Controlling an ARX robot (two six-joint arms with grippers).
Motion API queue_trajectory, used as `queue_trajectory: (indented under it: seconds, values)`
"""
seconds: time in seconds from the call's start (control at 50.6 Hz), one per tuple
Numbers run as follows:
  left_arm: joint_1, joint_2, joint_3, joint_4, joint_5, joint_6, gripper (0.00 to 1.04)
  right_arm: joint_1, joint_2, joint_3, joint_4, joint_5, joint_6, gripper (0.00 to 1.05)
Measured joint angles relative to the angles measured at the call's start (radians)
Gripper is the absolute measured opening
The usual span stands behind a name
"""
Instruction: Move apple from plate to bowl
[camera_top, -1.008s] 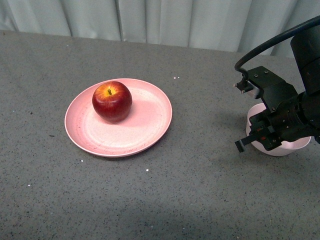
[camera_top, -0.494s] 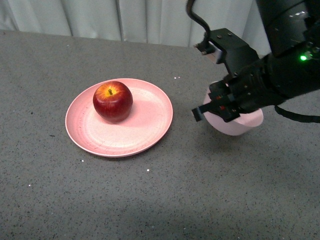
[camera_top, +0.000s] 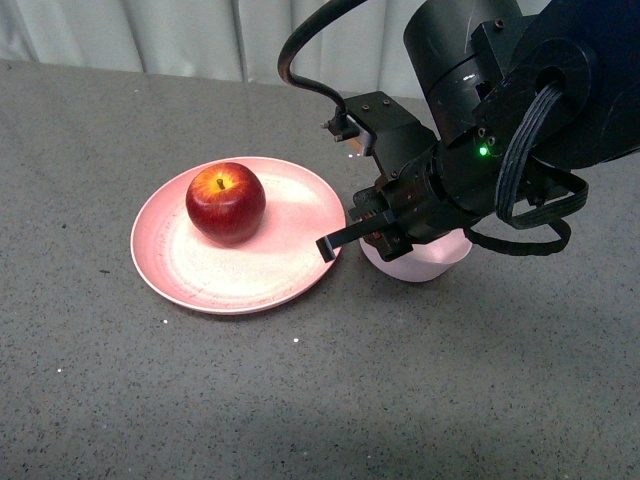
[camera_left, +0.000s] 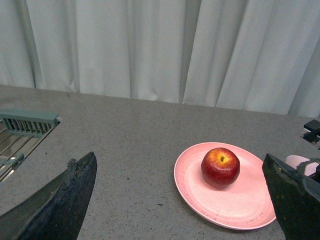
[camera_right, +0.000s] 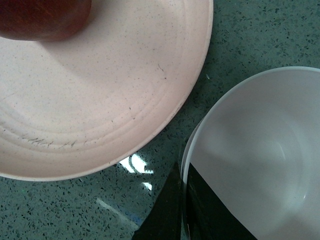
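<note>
The dark-red apple sits on the salmon-pink plate, toward its far left. My right gripper is shut on the rim of the small pale pink bowl, which stands just right of the plate's edge. In the right wrist view the bowl is pinched at its rim by a dark finger; the plate and part of the apple lie beside it. In the left wrist view the apple rests on the plate. My left gripper is open, well short of them.
Grey speckled table all round, pale curtain behind. A grey metal rack shows at one side of the left wrist view. My right arm looms over the table's right half.
My right gripper has carried the bowl from the far right leftward, and it now stands against the plate's right edge. The apple and plate have not moved.
</note>
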Motion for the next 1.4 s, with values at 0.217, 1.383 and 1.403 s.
queue_trajectory:
  seconds: [0.217,1.383,1.403]
  values:
    - [0.000,0.000,0.000,0.000,0.000,0.000,0.98,-0.004,0.004,-0.018,0.067,-0.014,0.021,0.31]
    - [0.000,0.000,0.000,0.000,-0.001,0.000,0.98,-0.373,-0.895,-1.012,1.061,0.217,0.107,0.01]
    - [0.000,0.000,0.000,0.000,-0.001,0.000,0.98,-0.386,-0.916,-1.020,1.052,0.199,0.106,0.01]
